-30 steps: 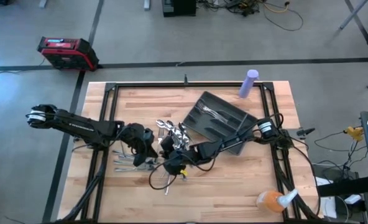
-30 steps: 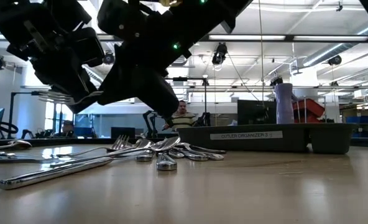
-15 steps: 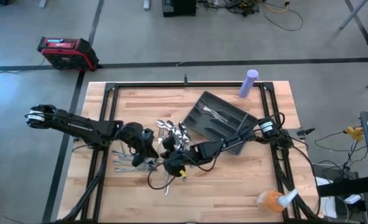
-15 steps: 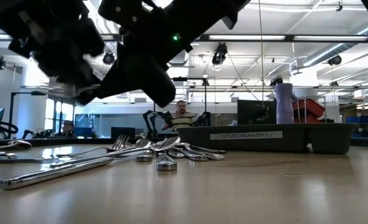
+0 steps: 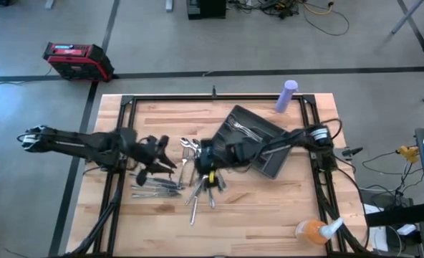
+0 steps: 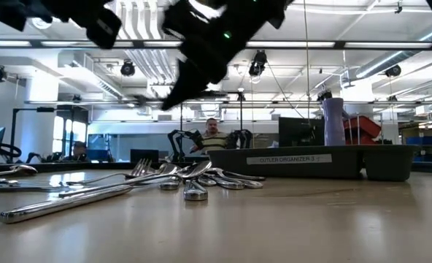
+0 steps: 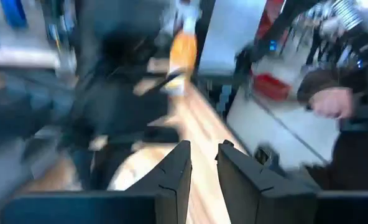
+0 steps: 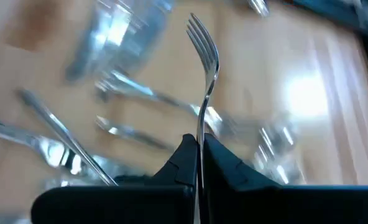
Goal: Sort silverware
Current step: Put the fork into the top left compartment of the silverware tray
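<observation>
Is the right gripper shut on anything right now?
Yes, shut on a fork. The right wrist view shows the right gripper pinching the fork's handle, tines pointing out over the silverware pile.

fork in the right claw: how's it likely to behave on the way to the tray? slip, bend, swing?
The fork looks like thin polished metal, so probably stiff and light; bending seems unlikely. The right claw pinches only its narrow handle, tines far out, so it may pivot or slide between the fingers if swung fast. Dropped on the tray, it would likely skid rather than break.

One tray [image 5: 269, 161], one purple bottle [image 5: 286, 95], roughly twenty silverware pieces [image 5: 198, 185].
</observation>
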`<state>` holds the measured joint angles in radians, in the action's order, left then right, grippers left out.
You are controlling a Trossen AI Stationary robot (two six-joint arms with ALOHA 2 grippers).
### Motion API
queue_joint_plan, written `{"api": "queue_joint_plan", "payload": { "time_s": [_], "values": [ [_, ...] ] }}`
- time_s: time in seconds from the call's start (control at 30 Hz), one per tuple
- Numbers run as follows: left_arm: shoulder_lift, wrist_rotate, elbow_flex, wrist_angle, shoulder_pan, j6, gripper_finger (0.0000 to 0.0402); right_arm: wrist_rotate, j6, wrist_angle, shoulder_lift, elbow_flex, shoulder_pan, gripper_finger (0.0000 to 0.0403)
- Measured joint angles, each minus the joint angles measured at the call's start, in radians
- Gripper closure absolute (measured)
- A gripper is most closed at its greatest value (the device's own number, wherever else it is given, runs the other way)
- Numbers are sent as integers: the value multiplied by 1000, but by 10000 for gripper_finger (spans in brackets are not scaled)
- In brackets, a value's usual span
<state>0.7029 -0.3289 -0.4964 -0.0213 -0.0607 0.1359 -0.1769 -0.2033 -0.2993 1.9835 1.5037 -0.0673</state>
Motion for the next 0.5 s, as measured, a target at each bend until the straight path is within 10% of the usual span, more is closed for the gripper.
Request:
{"api": "queue_joint_plan", "payload": {
  "time_s": [0.33, 0.5],
  "values": [
    [-146, 227, 139, -70, -9, -32, 338, -2, 325, -68, -365, -373, 358, 402],
    [-115, 227, 154, -102, -9, -77, 338, 193, 436, -61, -444, -505, 539, 403]
  ]
}}
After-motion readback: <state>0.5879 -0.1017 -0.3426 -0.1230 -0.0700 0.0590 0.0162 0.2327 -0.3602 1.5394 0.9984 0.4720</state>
